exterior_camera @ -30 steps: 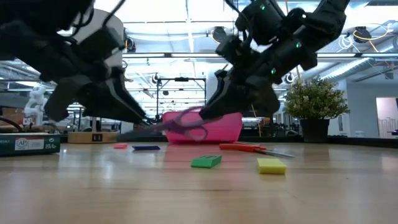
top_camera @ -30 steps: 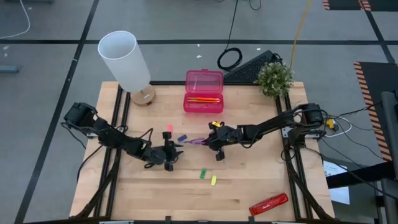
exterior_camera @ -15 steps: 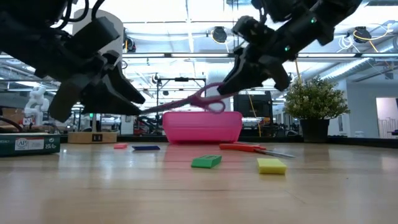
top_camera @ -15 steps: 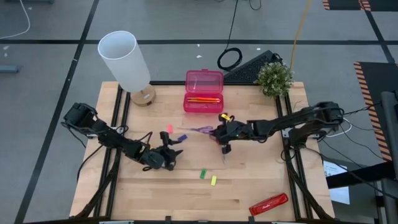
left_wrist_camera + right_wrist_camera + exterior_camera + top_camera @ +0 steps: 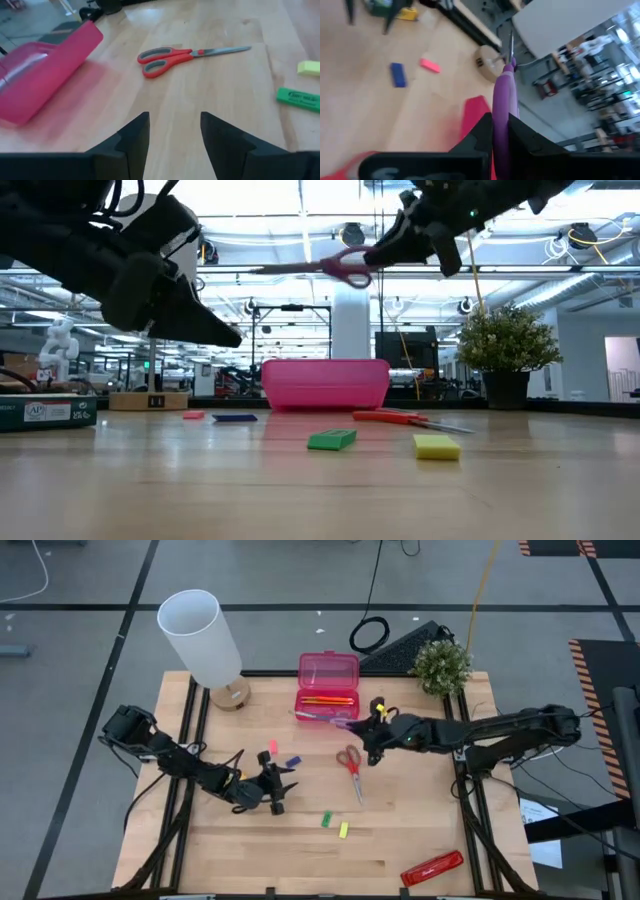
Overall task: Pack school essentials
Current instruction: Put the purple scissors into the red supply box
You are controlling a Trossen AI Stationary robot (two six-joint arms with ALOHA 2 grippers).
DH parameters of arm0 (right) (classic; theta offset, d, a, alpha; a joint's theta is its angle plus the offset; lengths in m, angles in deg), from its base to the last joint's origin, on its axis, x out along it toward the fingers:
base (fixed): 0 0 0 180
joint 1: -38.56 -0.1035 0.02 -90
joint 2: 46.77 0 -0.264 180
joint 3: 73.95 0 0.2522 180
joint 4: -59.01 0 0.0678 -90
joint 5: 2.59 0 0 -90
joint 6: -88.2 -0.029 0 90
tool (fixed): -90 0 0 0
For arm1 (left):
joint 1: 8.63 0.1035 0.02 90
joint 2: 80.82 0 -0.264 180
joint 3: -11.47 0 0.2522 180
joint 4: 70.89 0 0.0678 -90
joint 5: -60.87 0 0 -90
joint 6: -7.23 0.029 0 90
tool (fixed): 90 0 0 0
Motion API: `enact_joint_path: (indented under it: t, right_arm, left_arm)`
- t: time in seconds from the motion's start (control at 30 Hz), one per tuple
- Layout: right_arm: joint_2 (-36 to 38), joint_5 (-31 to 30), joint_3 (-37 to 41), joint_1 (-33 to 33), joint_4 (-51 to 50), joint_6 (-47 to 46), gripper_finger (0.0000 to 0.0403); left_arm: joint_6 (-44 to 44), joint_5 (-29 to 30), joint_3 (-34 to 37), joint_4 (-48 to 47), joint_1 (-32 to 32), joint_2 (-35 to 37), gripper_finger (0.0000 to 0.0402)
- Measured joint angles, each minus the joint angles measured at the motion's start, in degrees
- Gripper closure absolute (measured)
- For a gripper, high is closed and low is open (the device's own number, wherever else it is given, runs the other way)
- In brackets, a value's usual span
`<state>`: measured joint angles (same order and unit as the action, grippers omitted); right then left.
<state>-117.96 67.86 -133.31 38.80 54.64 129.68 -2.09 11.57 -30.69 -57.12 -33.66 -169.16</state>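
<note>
Purple-handled scissors (image 5: 328, 719) held in the air over the near edge of the open pink case (image 5: 327, 686), blades level and aimed toward the left arm's side, handle loops pinched in the right claw (image 5: 372, 730); in the low view, carried well above the case rim. Right claw (image 5: 500, 131) clenched on the purple handles, seen between its two dark fingers in the right wrist view. Orange pencils (image 5: 326, 699) lying inside the case. Red-handled scissors (image 5: 351, 769) flat on the table (image 5: 420, 830), closed, just in front of the case and below the right claw. Pink piece (image 5: 272, 746) and blue piece (image 5: 293, 761) side by side on the wood, close to the left claw (image 5: 278, 790). Green piece (image 5: 326, 819) and yellow piece (image 5: 343, 830) near each other, closer to the table's front. Left claw low over the table, fingers spread apart and holding nothing, pointed toward the red-handled scissors. Red stapler-like bar (image 5: 431, 867) at the front right corner. White lamp (image 5: 205, 643) at the back left, small potted plant (image 5: 441, 666) at the back right.
</note>
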Motion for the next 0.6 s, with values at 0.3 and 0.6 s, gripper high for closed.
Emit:
enact_joint_path:
  t: [0.3,0.6]
  right_arm:
    - [3.7,5.0,0.0,7.9,-0.5,13.7,0.0383]
    - [1.6,24.5,-0.1,23.9,-0.8,20.4,0.0383]
  left_arm:
    - [-2.9,-1.8,0.0,0.0,0.0,0.0,0.0225]
    - [-4.0,-1.9,0.0,-0.2,0.9,0.0,0.0225]
